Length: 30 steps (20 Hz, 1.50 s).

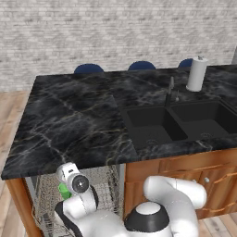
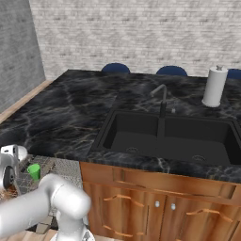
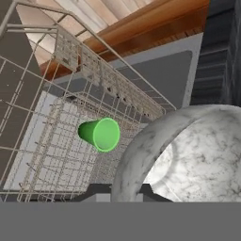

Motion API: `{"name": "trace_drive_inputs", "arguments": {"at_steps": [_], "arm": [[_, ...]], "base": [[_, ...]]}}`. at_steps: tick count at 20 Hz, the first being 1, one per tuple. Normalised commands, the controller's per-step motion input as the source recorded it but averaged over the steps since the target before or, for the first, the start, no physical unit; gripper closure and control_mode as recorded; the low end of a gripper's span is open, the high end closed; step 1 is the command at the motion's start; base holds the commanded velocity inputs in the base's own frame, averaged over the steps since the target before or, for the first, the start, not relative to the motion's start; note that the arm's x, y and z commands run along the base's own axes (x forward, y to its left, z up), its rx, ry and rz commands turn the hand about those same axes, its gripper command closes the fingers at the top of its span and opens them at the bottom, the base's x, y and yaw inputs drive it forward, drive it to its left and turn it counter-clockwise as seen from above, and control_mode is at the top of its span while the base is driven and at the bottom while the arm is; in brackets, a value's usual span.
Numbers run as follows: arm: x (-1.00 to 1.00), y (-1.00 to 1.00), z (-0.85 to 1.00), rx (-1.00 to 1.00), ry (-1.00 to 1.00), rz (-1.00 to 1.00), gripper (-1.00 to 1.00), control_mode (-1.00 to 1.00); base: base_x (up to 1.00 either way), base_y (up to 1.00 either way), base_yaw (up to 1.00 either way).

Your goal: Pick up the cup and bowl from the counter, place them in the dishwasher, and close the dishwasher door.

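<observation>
In the hand view, the wire rack (image 3: 70,141) of the open dishwasher (image 3: 155,70) spreads across the left, and the green cup (image 3: 101,134) stands upright in it, rim toward the camera. To the right, the pale speckled bowl (image 3: 188,150) sits close against the camera; the gripper is shut on the bowl's rim, its fingertips hidden by it. In the left base view the gripper (image 1: 65,178) hangs low over the rack (image 1: 46,199), below the front edge of the black marble bench (image 1: 69,120), with the cup (image 1: 64,190) just beneath. Further right are the black double sink (image 1: 180,122) and a white paper-towel roll (image 1: 196,74).
</observation>
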Motion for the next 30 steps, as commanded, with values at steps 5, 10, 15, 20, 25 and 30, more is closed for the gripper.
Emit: {"name": "trace_drive_inputs", "arguments": {"at_steps": [5, 10, 15, 20, 25, 30], "arm": [[-0.15, -0.13, -0.35, 0.0, 0.0, 0.0, 1.0, -1.0], [-0.02, -0.26, -0.3, 0.02, 0.0, 0.0, 1.0, -1.0], [0.0, -0.34, -0.34, 0.01, 0.0, -0.03, 1.0, -1.0], [0.03, -0.2, -0.41, 0.05, 0.0, -0.03, 1.0, -1.0], [0.17, -0.09, -0.43, 0.07, 0.03, -0.04, 1.0, -1.0], [0.31, -0.1, -0.44, 0.06, 0.05, -0.05, 1.0, -1.0]], "base": [[0.0, 0.0, 0.0], [0.0, 0.0, 0.0], [0.0, 0.0, 0.0], [0.0, 0.0, 0.0], [0.0, 0.0, 0.0], [0.0, 0.0, 0.0]]}}
